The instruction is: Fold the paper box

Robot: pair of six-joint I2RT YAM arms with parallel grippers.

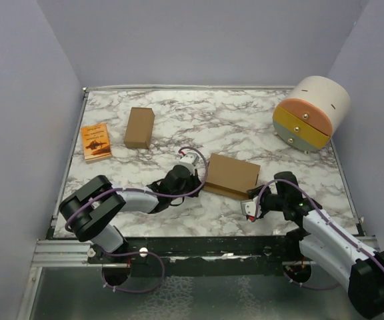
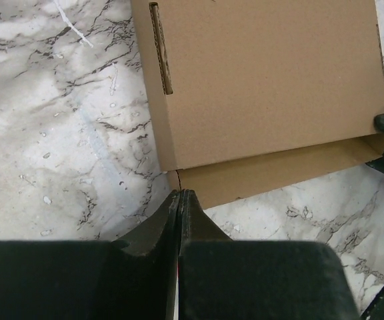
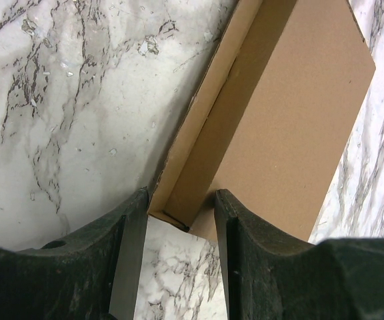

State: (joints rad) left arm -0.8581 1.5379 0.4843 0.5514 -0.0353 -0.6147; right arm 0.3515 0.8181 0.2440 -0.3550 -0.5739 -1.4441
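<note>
Just beyond left tool (image 2: 180, 193), paper box (image 2: 265, 87)

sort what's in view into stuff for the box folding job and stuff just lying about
For the job:
- paper box
- left gripper, shut, by one corner of it
- right gripper, fingers either side of another corner

Lying about:
- narrow box
- orange booklet
- round drawers
</note>
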